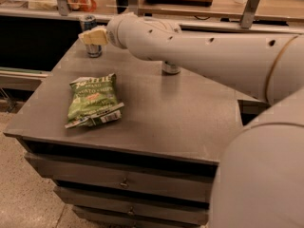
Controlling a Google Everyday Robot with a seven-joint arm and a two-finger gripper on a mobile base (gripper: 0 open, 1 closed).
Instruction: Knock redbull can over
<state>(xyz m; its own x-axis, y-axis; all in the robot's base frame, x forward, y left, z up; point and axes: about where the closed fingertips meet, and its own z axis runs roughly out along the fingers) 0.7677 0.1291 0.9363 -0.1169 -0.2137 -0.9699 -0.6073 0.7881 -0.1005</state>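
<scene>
The redbull can (88, 23) stands upright at the far left corner of the grey table (180, 118) — long axis vertical, silver top up. The gripper (93, 36) sits right in front of its middle, covering it — spread or closed, I cannot tell. A green chip bag (92, 100) lies flat nearer me.

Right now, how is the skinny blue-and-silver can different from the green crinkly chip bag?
The slim blue-and-silver can stands upright at the table's far edge; the green chip bag lies flat nearer the front. The tan gripper covers the can's middle; the bag is in full view. Both rest on the grey table.
</scene>
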